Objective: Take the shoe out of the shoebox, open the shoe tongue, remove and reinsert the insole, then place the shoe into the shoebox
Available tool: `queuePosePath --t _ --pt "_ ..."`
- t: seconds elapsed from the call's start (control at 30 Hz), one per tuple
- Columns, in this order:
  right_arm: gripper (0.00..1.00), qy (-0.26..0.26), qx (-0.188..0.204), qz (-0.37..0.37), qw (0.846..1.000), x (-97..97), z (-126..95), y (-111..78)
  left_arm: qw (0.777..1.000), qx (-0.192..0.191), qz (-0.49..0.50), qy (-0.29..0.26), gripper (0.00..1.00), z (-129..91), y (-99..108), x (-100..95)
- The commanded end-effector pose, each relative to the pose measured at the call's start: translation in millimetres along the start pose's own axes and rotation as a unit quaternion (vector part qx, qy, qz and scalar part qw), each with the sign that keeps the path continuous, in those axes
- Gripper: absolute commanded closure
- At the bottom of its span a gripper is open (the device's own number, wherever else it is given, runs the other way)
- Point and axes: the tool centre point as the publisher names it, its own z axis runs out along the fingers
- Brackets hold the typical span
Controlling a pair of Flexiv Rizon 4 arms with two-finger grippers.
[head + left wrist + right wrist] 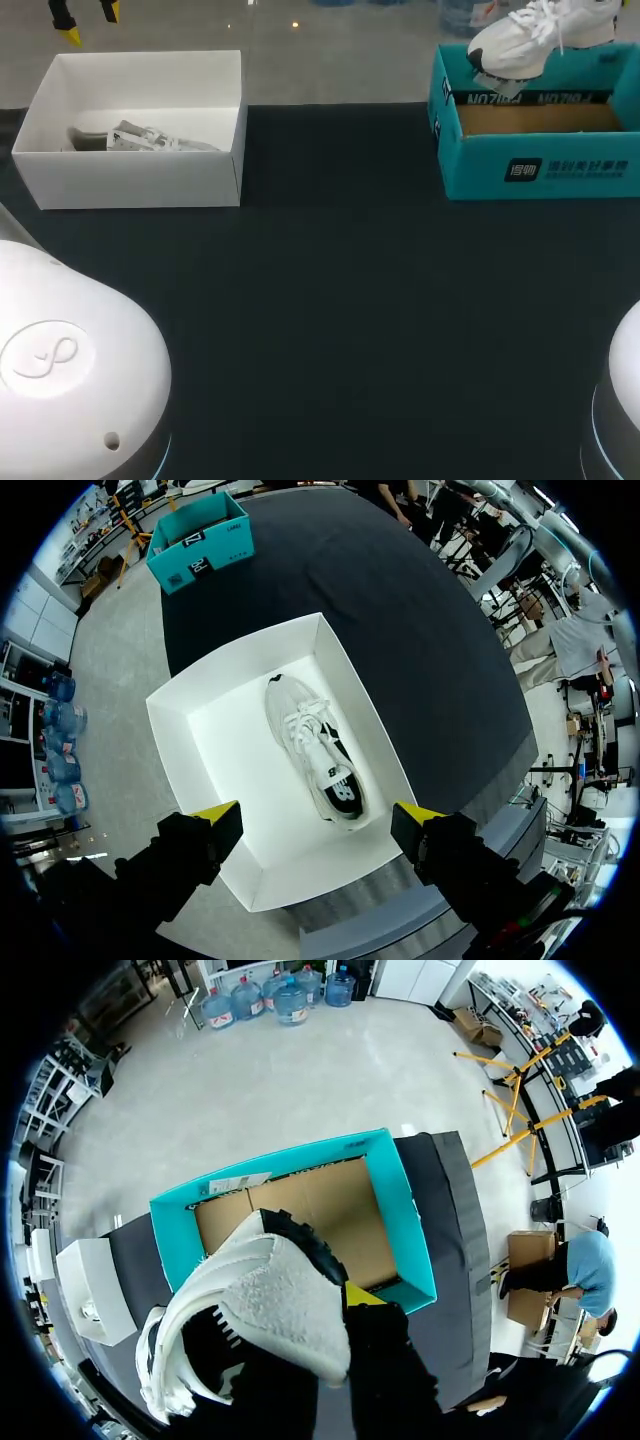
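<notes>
Left gripper hanging high over the white box at the far left corner of the table, fingers wide apart, laced shoe lying inside, right gripper clamped on a white shoe above the teal shoebox at the far right corner.

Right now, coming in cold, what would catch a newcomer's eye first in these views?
A white shoe hangs in my right claw above the open teal shoebox at the table's far right. At far left, my left claw hovers open over a white box with a second shoe lying inside.
</notes>
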Motion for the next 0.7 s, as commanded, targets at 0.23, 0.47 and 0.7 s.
queuePosePath --t 0.23,0.47,0.7 --pt "1.0 -0.031 -0.035 -0.001 0.999 47.5 -14 -58.4 1.0 0.0 0.0 0.001 0.0 0 1 -0.2" --pt "1.0 -0.027 -0.037 0.01 0.999 71.4 -17 -97.0 1.0 0.0 0.0 0.001 0.0 0 1 -0.2" --pt "1.0 -0.015 -0.053 0.001 0.998 101.2 -24 -136.3 1.0 0.0 0.0 0.001 0.0 0 1 -0.2"
